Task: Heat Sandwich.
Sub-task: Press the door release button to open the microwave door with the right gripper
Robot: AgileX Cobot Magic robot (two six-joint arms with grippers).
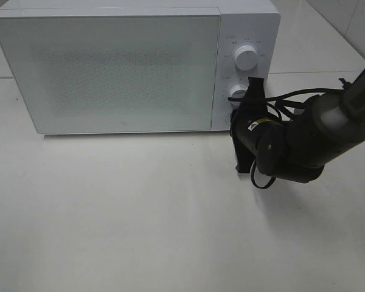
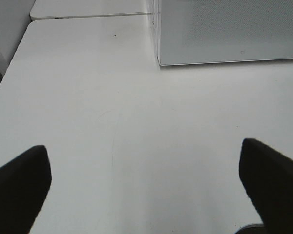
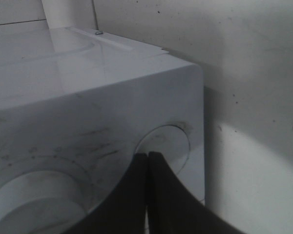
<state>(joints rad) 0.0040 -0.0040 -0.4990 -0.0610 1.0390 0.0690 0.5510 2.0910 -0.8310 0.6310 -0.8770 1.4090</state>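
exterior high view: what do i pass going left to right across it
microwave door → upper knob → right arm

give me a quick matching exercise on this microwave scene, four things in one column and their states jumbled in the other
Things
1. microwave door
2. left claw
3. right claw
4. upper knob

States
a. shut, tips at the control panel
b. closed, pale speckled front
c. white and round
d. wide open over the table

Pairs: 1-b, 2-d, 3-a, 4-c
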